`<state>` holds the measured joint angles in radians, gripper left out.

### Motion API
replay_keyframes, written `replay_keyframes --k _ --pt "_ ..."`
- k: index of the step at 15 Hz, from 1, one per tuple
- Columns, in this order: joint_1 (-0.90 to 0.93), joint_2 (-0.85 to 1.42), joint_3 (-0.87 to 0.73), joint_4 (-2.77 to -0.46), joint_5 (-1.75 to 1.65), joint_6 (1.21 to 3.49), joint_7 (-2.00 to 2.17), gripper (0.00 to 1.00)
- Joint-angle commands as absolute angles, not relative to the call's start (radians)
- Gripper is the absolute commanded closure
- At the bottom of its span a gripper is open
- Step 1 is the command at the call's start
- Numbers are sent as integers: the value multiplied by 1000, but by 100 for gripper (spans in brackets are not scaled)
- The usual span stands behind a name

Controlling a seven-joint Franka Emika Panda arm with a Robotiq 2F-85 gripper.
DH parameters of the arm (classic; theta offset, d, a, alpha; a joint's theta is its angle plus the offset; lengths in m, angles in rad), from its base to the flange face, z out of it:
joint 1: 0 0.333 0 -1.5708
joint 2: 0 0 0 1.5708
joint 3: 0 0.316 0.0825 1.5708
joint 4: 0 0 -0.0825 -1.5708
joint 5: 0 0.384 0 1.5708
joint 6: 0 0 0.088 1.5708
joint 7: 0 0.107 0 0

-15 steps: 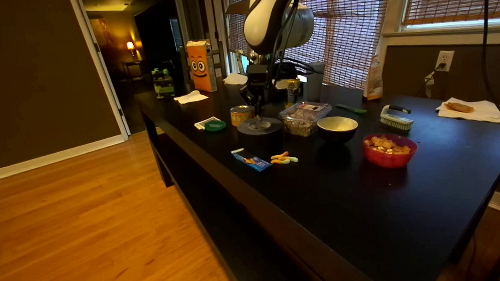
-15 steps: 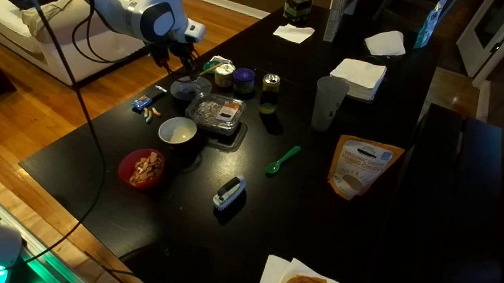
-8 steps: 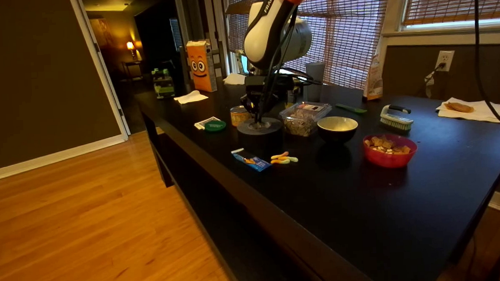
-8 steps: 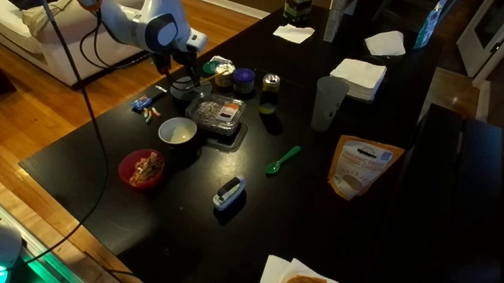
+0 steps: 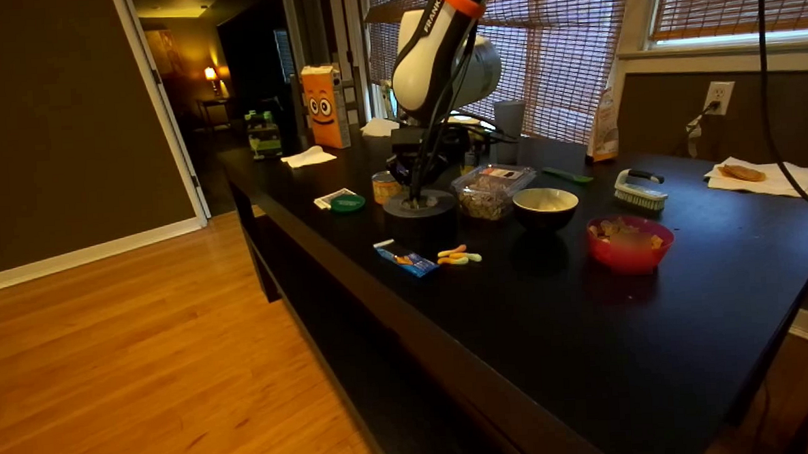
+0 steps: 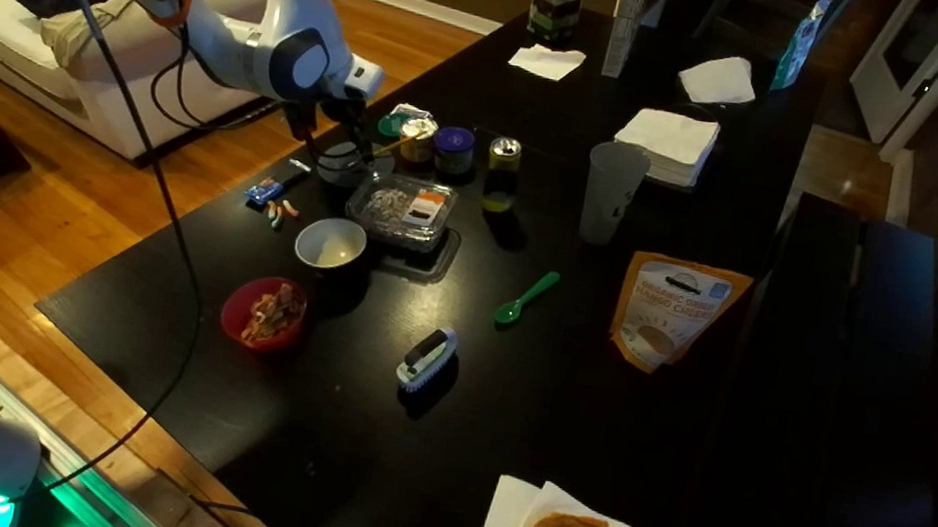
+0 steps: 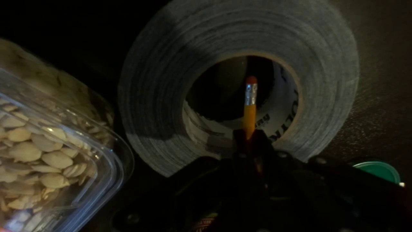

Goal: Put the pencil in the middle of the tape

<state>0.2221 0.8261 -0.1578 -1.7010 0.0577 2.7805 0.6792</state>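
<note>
Wrist view: slim yellow metal-banded pencil [image 7: 249, 116], 6 o'clock end hidden by black jointed gripper [image 7: 249, 134]; grey ring-shaped tape roll [image 7: 326, 77] clipped at 12 o'clock.

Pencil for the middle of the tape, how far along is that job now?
Done: the pencil is gripped, the hand closed on it. In progress: in the wrist view, its eraser end shows against the hollow centre of the tape; whether it is below the rim, I can't tell. Left: probably lowering it as needed and letting go, as the release is not yet made.
</note>
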Motion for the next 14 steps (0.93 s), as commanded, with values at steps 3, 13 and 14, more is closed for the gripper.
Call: replay_keyframes --k 3,13,14 --pt "241 834 -177 -1700 70 2760 695 98" --pt "240 813 -173 -1712 64 2709 682 23" --pt "240 812 -171 -1712 65 2707 682 17"
